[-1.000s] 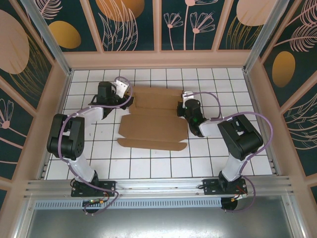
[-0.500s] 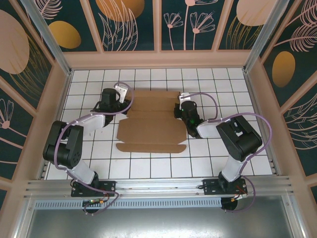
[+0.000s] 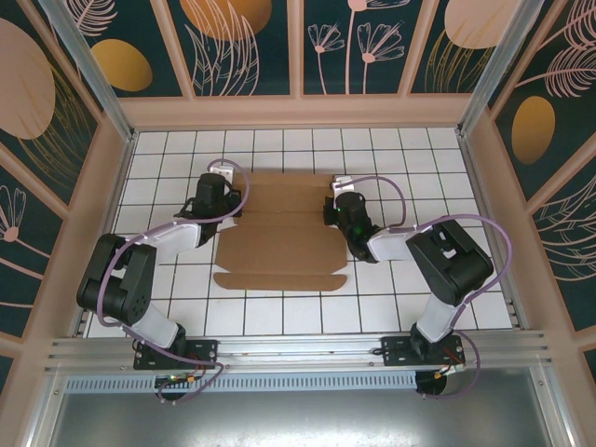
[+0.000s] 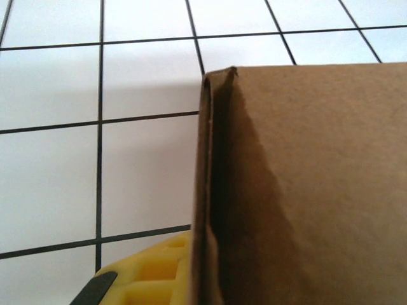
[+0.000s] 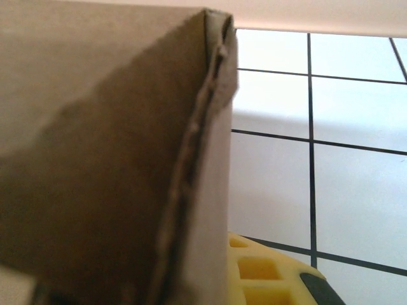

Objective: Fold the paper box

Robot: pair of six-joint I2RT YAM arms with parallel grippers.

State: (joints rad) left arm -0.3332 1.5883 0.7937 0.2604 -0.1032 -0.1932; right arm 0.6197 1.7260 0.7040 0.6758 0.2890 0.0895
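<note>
From my station I see the paper box [image 3: 279,237] lying opened out on the white tiled table [image 3: 279,312], about midway between its left and right edges and somewhat nearer the far edge than the near one. It is plain brown cardboard, a die-cut sheet with crease lines running across it. A broad panel fills the middle, a long narrow flap with rounded ends lies along its near side, and further panels reach toward the far edge. The left gripper [image 3: 230,193] sits at the sheet's left margin and the right gripper [image 3: 331,207] at its right margin, both by the far half of the sheet. On my left wrist camera a side flap stands on edge, its doubled, slightly frayed rim running up the view. One yellow ribbed pad [image 4: 146,273] lies against its outer face. The other finger is hidden behind the cardboard, and this gripper is closed on the flap. On my right wrist camera the opposite flap stands up the same way, shadowed on its inner face. A yellow pad [image 5: 267,273] is pressed to its outer side, and here the jaws are drawn narrow, pinching the cardboard.
</note>
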